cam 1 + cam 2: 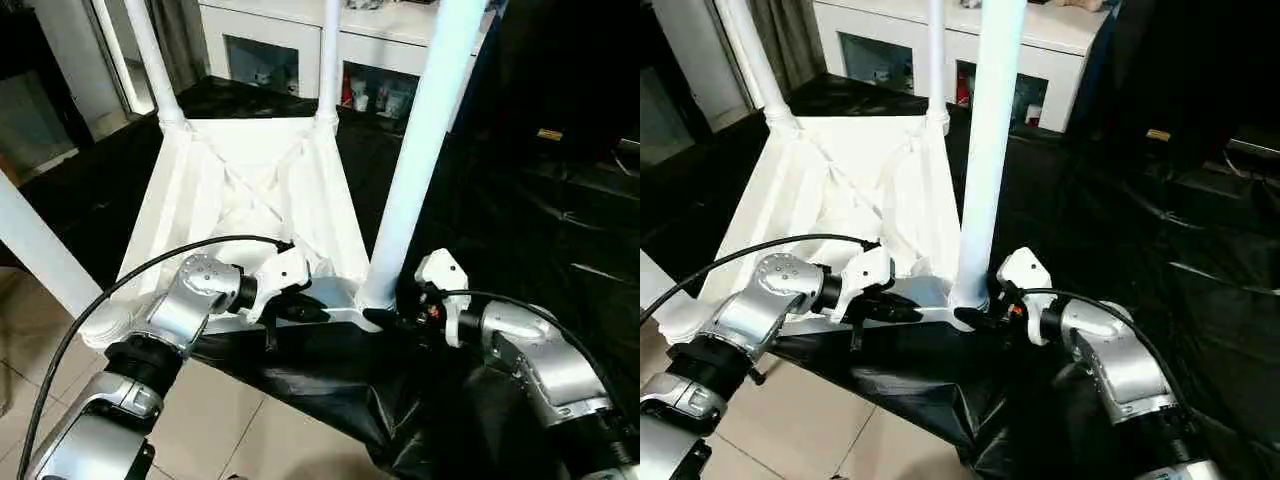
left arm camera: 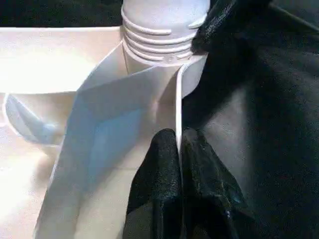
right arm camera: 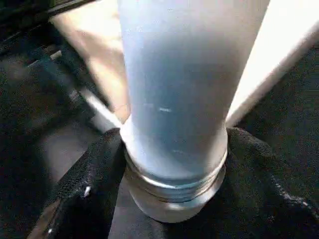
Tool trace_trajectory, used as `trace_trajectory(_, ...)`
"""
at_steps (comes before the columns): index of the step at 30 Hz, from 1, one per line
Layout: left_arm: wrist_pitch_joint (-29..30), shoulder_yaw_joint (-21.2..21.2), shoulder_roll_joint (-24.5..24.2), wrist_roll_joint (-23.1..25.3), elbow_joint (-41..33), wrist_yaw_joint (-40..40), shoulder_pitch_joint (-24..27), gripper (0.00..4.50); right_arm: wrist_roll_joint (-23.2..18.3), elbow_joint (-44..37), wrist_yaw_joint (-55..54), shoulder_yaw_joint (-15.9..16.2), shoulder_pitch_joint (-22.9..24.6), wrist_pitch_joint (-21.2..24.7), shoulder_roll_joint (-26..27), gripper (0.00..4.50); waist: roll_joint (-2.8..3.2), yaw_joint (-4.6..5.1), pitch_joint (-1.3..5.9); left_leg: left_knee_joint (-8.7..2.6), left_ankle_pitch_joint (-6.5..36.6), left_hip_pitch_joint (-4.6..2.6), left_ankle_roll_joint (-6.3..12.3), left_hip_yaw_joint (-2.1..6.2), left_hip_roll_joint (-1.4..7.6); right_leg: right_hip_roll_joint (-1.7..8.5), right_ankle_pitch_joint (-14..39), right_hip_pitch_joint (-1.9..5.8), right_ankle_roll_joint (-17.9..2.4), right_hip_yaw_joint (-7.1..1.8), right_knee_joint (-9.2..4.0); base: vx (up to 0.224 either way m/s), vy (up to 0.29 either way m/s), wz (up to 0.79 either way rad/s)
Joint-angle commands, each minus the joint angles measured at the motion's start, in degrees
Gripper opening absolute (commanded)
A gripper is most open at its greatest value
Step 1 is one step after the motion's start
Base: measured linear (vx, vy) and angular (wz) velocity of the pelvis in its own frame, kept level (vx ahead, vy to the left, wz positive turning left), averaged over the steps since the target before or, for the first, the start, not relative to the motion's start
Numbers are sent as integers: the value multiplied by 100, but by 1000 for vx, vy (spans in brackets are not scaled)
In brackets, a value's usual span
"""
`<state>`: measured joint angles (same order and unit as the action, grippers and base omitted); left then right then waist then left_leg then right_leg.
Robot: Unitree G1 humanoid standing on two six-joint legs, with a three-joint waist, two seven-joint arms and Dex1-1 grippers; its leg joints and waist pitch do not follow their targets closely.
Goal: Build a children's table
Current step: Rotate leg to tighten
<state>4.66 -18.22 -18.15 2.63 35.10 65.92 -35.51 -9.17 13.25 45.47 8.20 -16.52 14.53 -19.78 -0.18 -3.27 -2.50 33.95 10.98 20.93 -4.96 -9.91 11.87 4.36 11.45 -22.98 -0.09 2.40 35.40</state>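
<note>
The white table top (image 1: 250,190) is lying upside down on black sheeting (image 1: 520,230), legs pointing up from its corner sockets. The left gripper (image 2: 178,149) is pinching the top's thin near rim between its clenched fingers. The right gripper (image 3: 172,149) is clasping the base of the near right leg (image 1: 420,150), just above its threaded end at the socket.
</note>
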Motion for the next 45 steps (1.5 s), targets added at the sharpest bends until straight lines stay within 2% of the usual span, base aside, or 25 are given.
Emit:
trace_trajectory(1,66,60,243,-23,191,-360,-33,0,127,282,-654,-251,-80,-54,122,275,-43,13,344,-365,786,-37,241,-21,81,288,481,340,-1410,-196,-388,0,0,0)
trace_trajectory(2,72,79,296,19,274,-524,-71,0,141,347,-822,-303,-88,-45,199,274,-38,16,335,-368,823,-41,221,-23,78,278,578,327,-1372,-195,-401,0,0,0)
trace_trajectory(5,220,172,868,242,974,-1737,-411,0,309,815,-2443,-642,-136,6,996,274,-50,28,328,-384,947,-72,62,-25,60,281,1023,305,-1207,-206,-459,0,0,0)
trace_trajectory(6,220,172,868,242,974,-1737,-411,0,309,815,-2443,-642,-136,6,996,274,-39,40,315,-386,984,-71,17,-26,52,273,1086,283,-1201,-209,-460,0,0,0)
trace_trajectory(7,253,170,1068,322,1169,-2125,-523,0,405,967,-2883,-658,-196,43,1221,274,-46,23,327,-405,1103,-81,-2,-7,55,285,1342,305,-1058,-202,-495,0,0,0)
trace_trajectory(8,281,162,1245,391,1337,-2454,-621,0,502,1099,-3233,-642,-258,48,1408,274,-46,23,327,-405,1103,-81,-2,-7,55,285,1342,305,-1058,-202,-495,0,0,0)
trace_trajectory(9,294,150,1346,433,1426,-2631,-675,0,570,1170,-3382,-596,-304,25,1499,274,-23,52,286,-421,1303,-107,-63,-16,48,272,1571,239,-1028,-210,-540,0,0,0)
trace_trajectory(11,306,142,1405,457,1474,-2731,-705,0,612,1215,-3465,-566,-332,1,1552,274,-28,36,300,-440,1362,-111,-55,3,54,285,1699,273,-934,-202,-559,0,0,0)
trace_trajectory(12,286,24,1525,582,1605,-2870,-780,0,630,1288,-3376,-416,-429,-126,1715,274,-14,42,291,-440,1450,-121,-7,-2,56,280,1675,254,-932,-206,-575,0,0,0)
trace_trajectory(14,286,24,1525,582,1605,-2870,-780,0,630,1288,-3376,-416,-429,-126,1715,274,-22,46,284,-449,1531,-122,1,3,52,280,1758,256,-923,-206,-583,0,0,0)
trace_trajectory(16,225,-30,1573,653,1682,-2904,-827,0,598,1286,-3231,-350,-463,-275,1787,329,-24,47,291,-458,1474,-98,28,11,55,285,1672,274,-908,-205,-574,0,0,0)
trace_trajectory(19,100,-52,1550,695,1724,-2810,-846,0,515,1189,-3042,-366,-455,-411,1781,352,-24,50,289,-461,1498,-89,38,13,50,287,1727,276,-886,-205,-584,0,0,0)
trace_trajectory(22,-143,-65,1391,678,1656,-2464,-787,0,378,899,-2612,-421,-434,-454,1545,391,-34,55,278,-478,1612,-89,90,25,56,289,1906,276,-830,-197,-609,0,0,0)
trace_trajectory(23,-266,-78,1271,637,1542,-2236,-710,0,305,680,-2327,-413,-396,-355,1308,391,-67,59,286,-470,1597,-83,113,20,57,291,1884,284,-834,-199,-607,0,0,0)
trace_trajectory(24,-258,-58,1132,573,1394,-2058,-623,0,220,411,-1903,-369,-333,-216,964,398,-67,32,283,-469,1467,-69,200,25,74,286,1667,318,-840,-205,-584,0,0,0)
trace_trajectory(25,-358,-66,986,511,1246,-1811,-532,0,175,170,-1476,-295,-255,-114,605,398,-64,41,278,-467,1450,-57,223,17,73,285,1626,309,-860,-207,-579,0,0,0)
trace_trajectory(28,-399,-55,784,422,1049,-1454,-416,0,126,-103,-888,-211,-138,-28,105,398,-67,21,289,-444,1253,-43,297,7,69,301,1645,326,-862,-206,-575,0,0,0)
trace_trajectory(31,-483,-40,608,265,834,-978,-298,0,75,-247,-468,-224,-61,-15,-233,398,-65,-1,308,-430,1027,-43,330,-5,83,303,1368,323,-1016,-210,-541,0,0,0)
trace_trajectory(33,-511,-76,354,-27,389,-178,-102,0,-107,-405,16,-265,7,65,-514,398,-55,-2,313,-432,929,-46,370,-2,104,301,1009,325,-1167,-204,-490,0,0,0)
trace_trajectory(34,-508,-78,347,-32,377,-160,-98,0,-112,-410,29,-262,9,69,-522,398,-60,-2,314,-429,884,-41,388,-5,105,302,922,329,-1196,-210,-482,0,0,0)
trace_trajectory(35,-416,-130,152,-192,16,324,33,0,-262,-566,434,-149,78,211,-754,398,-28,-16,335,-422,797,-51,407,3,115,298,652,342,-1287,-209,-436,0,0,0)
trace_trajectory(36,-386,-141,108,-240,-74,448,63,0,-277,-603,556,-78,102,237,-820,398,-36,-2,336,-405,711,-37,476,-14,112,282,320,333,-1370,-215,-407,0,0,0)
trace_trajectory(39,-353,-156,53,-271,-168,579,94,0,-144,-559,654,97,111,257,-866,398,-36,6,353,-385,589,-33,526,-16,107,276,38,333,-1460,-202,-371,0,0,0)
trace_trajectory(41,-348,-145,44,-273,-191,614,101,0,-89,-480,640,115,79,241,-816,398,-60,3,354,-367,567,-31,546,-31,106,282,-9,319,-1523,-201,-365,0,0,0)
trace_trajectory(45,-293,-128,47,-274,-273,636,132,0,-149,-468,722,179,53,261,-742,398,-53,-20,341,-371,650,-30,506,-35,111,294,147,320,-1493,-206,-370,0,0,0)
